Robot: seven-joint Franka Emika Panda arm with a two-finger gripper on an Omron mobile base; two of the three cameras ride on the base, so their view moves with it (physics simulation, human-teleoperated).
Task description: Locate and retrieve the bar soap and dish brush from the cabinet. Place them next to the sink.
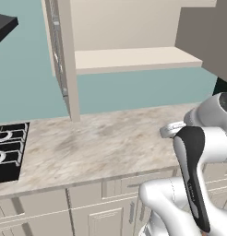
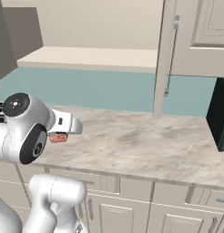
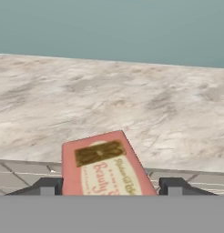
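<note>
The small reddish-pink rectangular bar soap point(image 3: 106, 166), with a cream label and a gold emblem on its face, sits between the two dark finger tips of the white arm's two-finger gripper point(image 3: 107, 185) in the hand view. The tips stand wide apart, one at each long side of the bar, and appear to be clamped on it, though the actual contact is hidden at the bottom of that view. In the right base view the same bar point(image 2: 58, 137) shows as a small red block tucked under the arm's white wrist, held above the beige marbled stone counter point(image 2: 145, 141) near its front edge, not resting on it.

The cream-beige wall cabinet point(image 1: 129, 59) hangs over the counter with its doors swung open, and its pale inner shelf point(image 2: 93, 57) lies bare. A teal wall point(image 1: 27, 78) runs behind it. At the far left of the left base view sits the black stovetop point(image 1: 8, 150) with grey grates, set into the counter. Below the counter edge runs a row of cream panelled lower cabinets point(image 2: 132, 207) with drawers.
</note>
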